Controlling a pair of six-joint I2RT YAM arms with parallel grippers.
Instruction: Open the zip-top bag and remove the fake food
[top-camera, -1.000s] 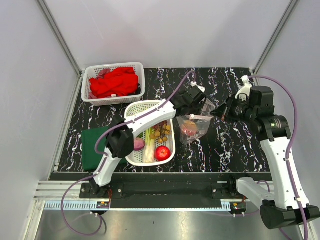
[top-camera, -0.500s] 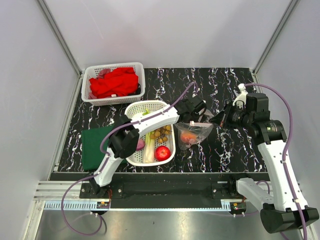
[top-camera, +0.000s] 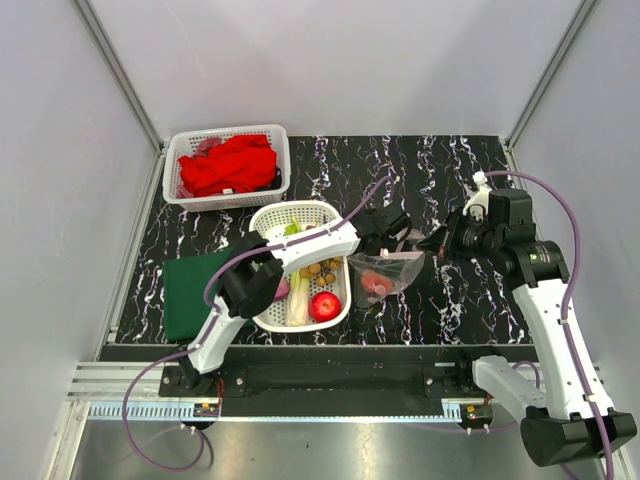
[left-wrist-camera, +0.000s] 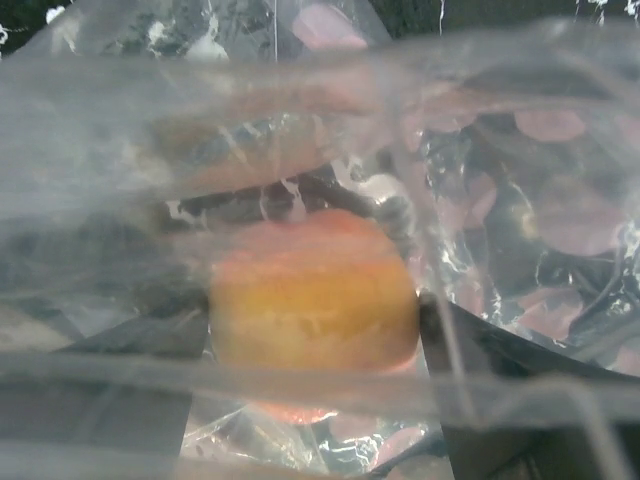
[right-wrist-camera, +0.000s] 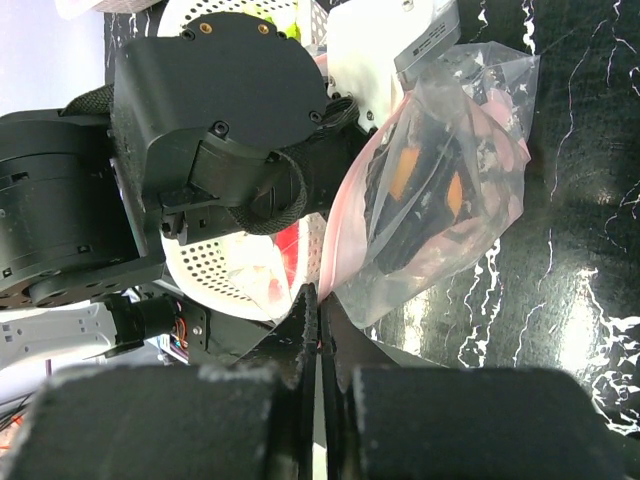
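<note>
The left end effector (right-wrist-camera: 430, 182), now lowered into the zip-top bag (top-camera: 398, 268) on the surface (top-camera: 460, 300), has spread released around the orange peach (left-wrist-camera: 312, 300), ready for extraction, while the clenched right end effector (right-wrist-camera: 318, 300) pinches the bag's edge.

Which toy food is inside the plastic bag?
The orange peach; it sits inside the clear zip-top bag, while the red apple and the others lie in the white oval basket.

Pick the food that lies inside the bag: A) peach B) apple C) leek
A: the orange peach shows through the clear plastic of the bag in the left wrist view, while the apple and leek lie in the basket.
</note>
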